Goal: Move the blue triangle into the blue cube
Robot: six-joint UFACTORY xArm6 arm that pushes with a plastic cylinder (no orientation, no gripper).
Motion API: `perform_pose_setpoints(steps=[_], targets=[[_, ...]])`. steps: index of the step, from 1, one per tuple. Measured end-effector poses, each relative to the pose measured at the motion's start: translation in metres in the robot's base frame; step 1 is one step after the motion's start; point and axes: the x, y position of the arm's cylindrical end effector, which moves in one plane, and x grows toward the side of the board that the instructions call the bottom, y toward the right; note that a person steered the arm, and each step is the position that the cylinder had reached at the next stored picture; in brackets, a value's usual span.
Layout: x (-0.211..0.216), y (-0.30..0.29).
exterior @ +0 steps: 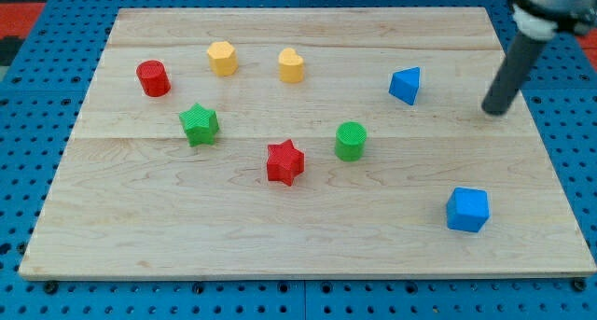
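You are looking at my tip (495, 110), a bare rod with no fingers to spread or pinch, sitting well to the view's right of the blue triangle (406, 85), while the blue cube (467, 209) is waiting below it, probably because no push is starting yet.

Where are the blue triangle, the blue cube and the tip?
blue triangle (406, 85), camera view, middle of its front face
blue cube (467, 210), camera view, centre of its body
my tip (493, 109), camera view, rod's very end
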Motion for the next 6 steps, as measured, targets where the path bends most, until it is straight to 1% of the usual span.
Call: perform_pose_setpoints(steps=[1,2,3,4,5,6], targets=[[-0.057,-0.058],[-0.022,-0.118],[0.028,-0.113],[0.066,-0.115],[0.096,-0.101],[0.086,-0.089]])
